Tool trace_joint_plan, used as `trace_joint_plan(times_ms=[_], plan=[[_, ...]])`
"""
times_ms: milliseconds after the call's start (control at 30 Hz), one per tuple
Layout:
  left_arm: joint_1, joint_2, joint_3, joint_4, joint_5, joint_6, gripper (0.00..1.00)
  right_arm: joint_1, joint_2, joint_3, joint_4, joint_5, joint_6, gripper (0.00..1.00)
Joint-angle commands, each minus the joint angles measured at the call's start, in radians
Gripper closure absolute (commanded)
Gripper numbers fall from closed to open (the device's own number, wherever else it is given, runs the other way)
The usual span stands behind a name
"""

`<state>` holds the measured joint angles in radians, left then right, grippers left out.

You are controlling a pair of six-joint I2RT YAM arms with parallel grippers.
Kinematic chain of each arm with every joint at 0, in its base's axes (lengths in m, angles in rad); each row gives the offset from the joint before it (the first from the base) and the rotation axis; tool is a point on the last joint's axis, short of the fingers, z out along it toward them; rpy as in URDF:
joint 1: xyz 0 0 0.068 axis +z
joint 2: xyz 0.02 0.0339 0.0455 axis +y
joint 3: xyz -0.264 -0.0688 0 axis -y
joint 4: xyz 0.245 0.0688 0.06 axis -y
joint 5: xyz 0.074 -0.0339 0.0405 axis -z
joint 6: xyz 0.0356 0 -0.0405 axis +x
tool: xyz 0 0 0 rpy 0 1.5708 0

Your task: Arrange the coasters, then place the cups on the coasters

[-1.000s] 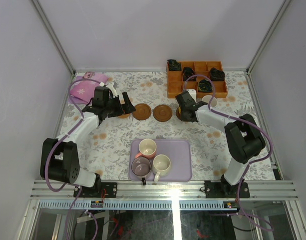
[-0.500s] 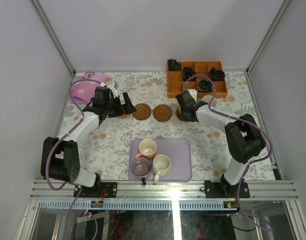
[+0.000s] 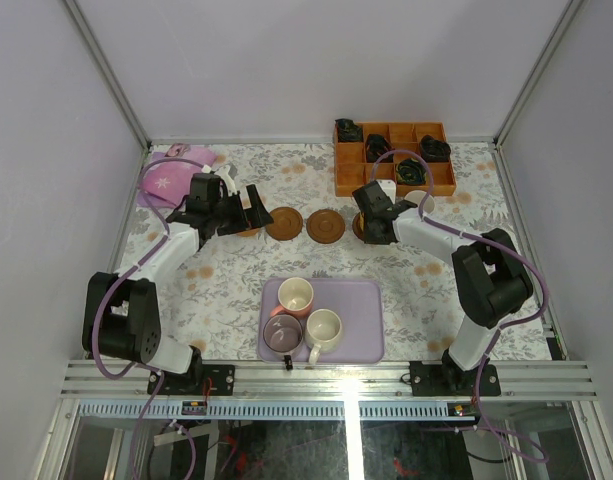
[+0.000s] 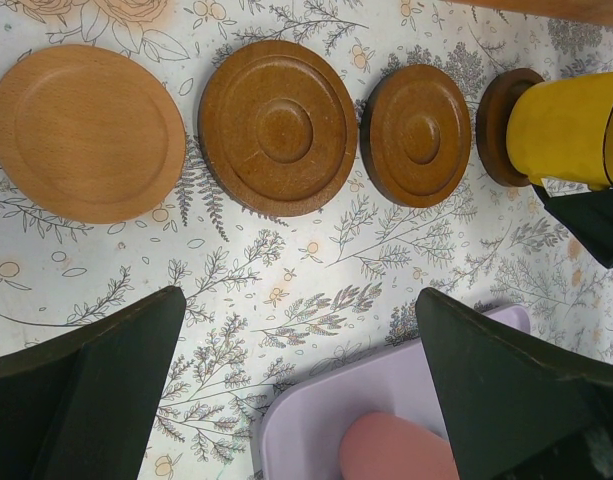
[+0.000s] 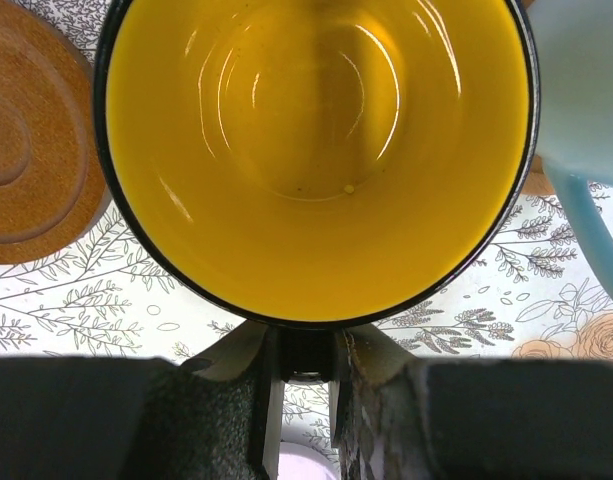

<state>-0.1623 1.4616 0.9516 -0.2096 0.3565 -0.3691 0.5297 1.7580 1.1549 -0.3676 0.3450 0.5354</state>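
In the left wrist view a row of coasters lies on the floral cloth: a pale one (image 4: 86,130), a dark one (image 4: 278,127), a smaller dark one (image 4: 416,135) and a fourth (image 4: 498,115) half under the yellow cup (image 4: 571,130). My right gripper (image 5: 306,365) is shut on that yellow cup's (image 5: 316,150) handle. I cannot tell whether the cup rests on the coaster. A light blue cup (image 5: 586,100) stands just right of it. My left gripper (image 4: 301,390) hangs open and empty near the row's left end. Pink (image 3: 295,295), purple (image 3: 283,333) and white (image 3: 323,328) cups sit in the lavender tray (image 3: 361,320).
An orange-brown compartmented box (image 3: 394,158) with black items stands at the back right, close behind my right arm. A pink cloth-like object (image 3: 166,180) lies at the back left. White walls enclose the table on three sides.
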Motion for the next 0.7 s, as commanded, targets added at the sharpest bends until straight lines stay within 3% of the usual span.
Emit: trace_joint_plan(times_ms=[0,667], plan=[[0.007,0.011,0.030,0.053,0.014,0.004,0.00,-0.007,-0.061,0.057,-0.028,0.002,0.008,1.00],[0.007,0.012,0.020,0.057,0.015,0.006,0.00,-0.006,0.010,0.111,-0.006,0.010,-0.029,1.00]])
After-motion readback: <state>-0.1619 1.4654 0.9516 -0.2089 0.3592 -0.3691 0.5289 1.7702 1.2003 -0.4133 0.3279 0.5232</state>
